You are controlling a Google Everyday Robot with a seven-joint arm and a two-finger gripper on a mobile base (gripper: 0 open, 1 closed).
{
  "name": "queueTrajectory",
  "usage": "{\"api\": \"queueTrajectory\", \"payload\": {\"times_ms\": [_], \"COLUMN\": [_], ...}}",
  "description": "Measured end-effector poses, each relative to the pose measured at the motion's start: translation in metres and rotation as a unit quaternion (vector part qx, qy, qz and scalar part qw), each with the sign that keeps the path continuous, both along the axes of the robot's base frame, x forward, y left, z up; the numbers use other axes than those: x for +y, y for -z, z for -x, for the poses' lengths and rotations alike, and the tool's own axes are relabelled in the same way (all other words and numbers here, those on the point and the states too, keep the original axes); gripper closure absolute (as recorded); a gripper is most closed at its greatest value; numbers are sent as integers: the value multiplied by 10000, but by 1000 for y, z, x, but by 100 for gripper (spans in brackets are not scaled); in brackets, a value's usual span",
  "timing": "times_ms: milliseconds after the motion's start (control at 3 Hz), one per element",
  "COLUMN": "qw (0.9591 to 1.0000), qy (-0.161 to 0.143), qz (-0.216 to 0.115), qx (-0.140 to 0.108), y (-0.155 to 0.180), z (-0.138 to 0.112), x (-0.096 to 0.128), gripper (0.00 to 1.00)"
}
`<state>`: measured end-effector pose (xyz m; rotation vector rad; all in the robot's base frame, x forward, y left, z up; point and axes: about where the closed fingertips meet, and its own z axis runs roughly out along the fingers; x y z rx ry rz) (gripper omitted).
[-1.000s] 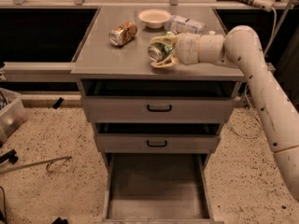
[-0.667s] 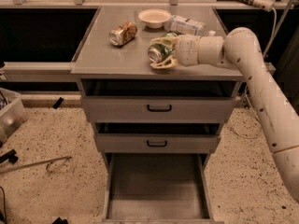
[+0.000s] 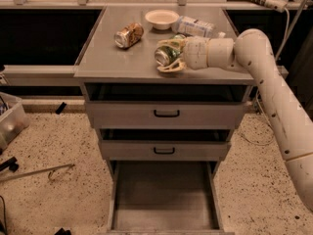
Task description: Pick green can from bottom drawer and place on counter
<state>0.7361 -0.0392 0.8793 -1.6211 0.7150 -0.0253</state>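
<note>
Over the counter [image 3: 110,58], we see our bent arm [image 3: 274,87], fingers of its gripper [image 3: 169,56] open around the sideways green can [image 3: 163,56]. The bottom drawer [image 3: 164,199] is open.

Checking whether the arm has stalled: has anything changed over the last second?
Yes. The gripper has opened around the green can at the front right of the counter, and the bottom drawer stays open.

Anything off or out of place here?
The tan can lies on its side on the counter. The gripper, over the counter's right front, is open around the sideways green can. The bottom drawer stands open, empty.
</note>
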Motion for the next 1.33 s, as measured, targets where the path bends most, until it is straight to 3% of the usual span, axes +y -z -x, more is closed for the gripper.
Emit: {"api": "queueTrajectory", "payload": {"times_ms": [667, 1000, 1333], "qw": [10000, 10000, 10000], "qy": [0, -2, -2], "qz": [0, 0, 0], "qx": [0, 0, 0], "y": [0, 0, 0], "z": [0, 0, 0], "x": [0, 0, 0], "gripper": [12, 0, 0]}}
